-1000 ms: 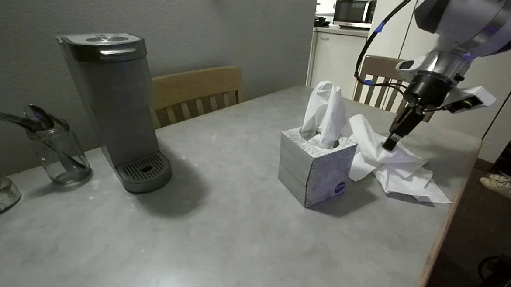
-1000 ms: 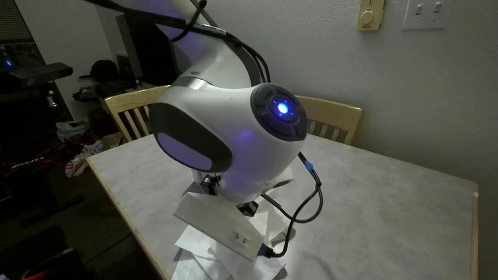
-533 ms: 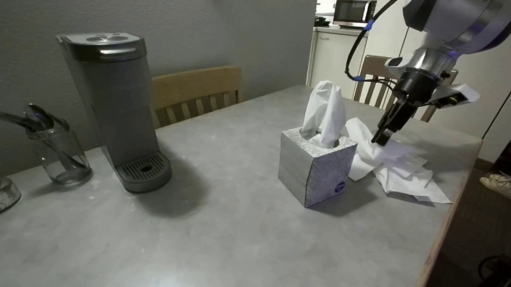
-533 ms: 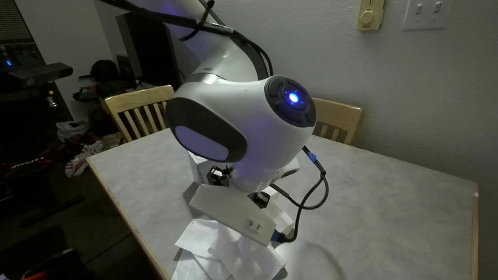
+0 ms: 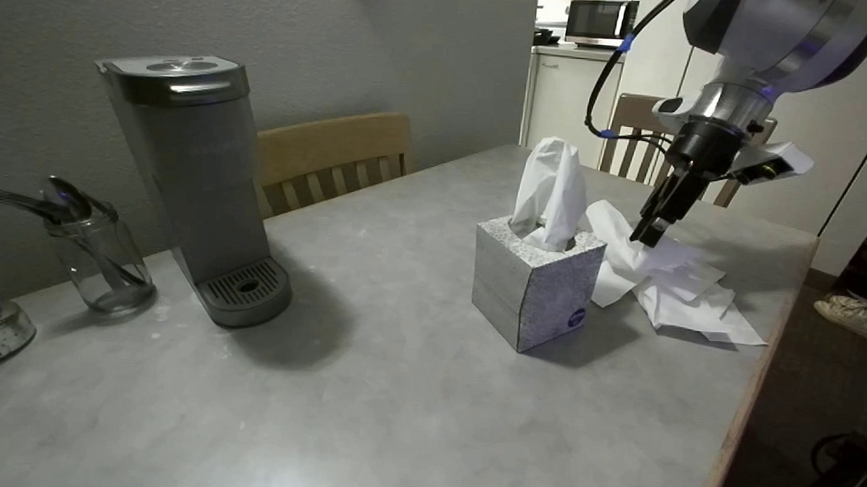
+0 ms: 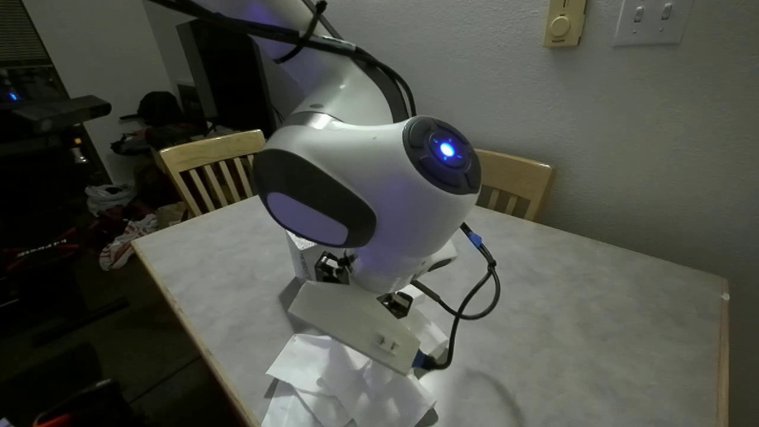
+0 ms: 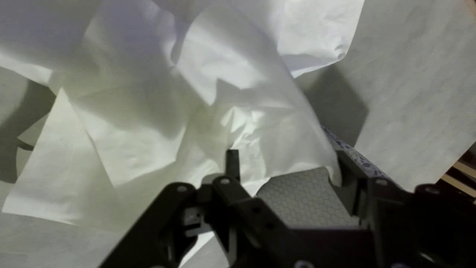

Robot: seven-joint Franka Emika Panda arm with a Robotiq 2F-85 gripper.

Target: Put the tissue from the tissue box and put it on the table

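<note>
The small cube-shaped cardboard tissue box [image 5: 560, 298], speckled pale grey-lavender, sits upright on the big smooth light-grey table [image 5: 366, 403], a soft creased white tissue [image 5: 553, 187] poking up through its top. A floppy, crumpled pile of white paper tissues [image 5: 683, 286] lies just right of it. The black two-finger gripper [image 7: 287, 163] hangs above that pile, fingers spread wide, nothing visibly pinched; hard to say if a tip brushes paper. Off left there's a tall grey coffee machine [image 5: 203, 172] and a clear glass jar [image 5: 109, 267] of metal cutlery [image 5: 71, 196]. In an exterior view the glossy white arm [image 6: 379, 172] hides most of the box, and the pile's cut off at the bottom.
</note>
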